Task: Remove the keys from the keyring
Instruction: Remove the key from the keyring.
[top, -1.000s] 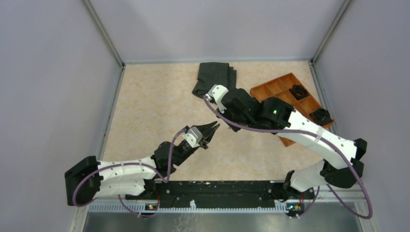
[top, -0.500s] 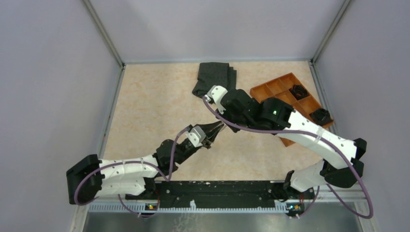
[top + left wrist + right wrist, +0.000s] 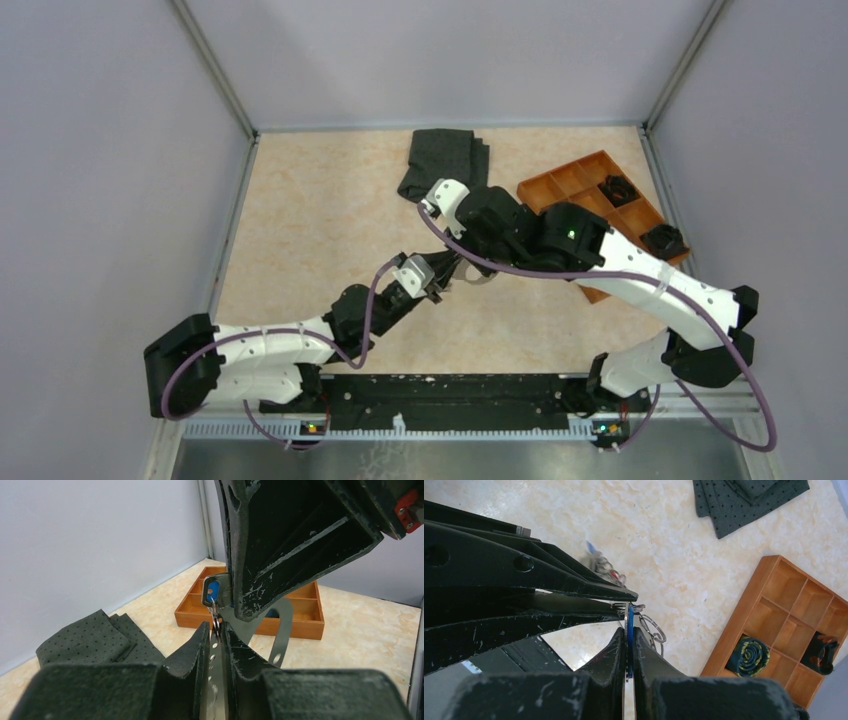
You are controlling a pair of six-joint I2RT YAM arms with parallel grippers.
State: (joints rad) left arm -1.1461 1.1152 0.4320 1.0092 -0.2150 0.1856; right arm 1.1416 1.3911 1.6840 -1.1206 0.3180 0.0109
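Observation:
A blue-headed key [image 3: 213, 590] hangs from the small metal ring at the end of the pale grey keyring [image 3: 283, 625]. My left gripper [image 3: 216, 628] is closing on the thin wire rings at the key. From above, my right gripper [image 3: 629, 631] is shut on the blue key [image 3: 630, 617], with wire rings [image 3: 652, 628] dangling beside it. In the top view both grippers meet tip to tip above the table's middle, left gripper [image 3: 441, 271] against right gripper [image 3: 461, 262]. A few more keys [image 3: 600, 564] hang blurred from the keyring.
An orange compartment tray [image 3: 577, 172] sits at the right, with black clumps [image 3: 617, 188] in its cells and a rolled tie [image 3: 750, 656]. A folded dark grey cloth [image 3: 443, 160] lies at the back centre. Grey walls enclose the table.
My left gripper has moved forward and to the right until its tips meet the right gripper. The right arm has barely moved.

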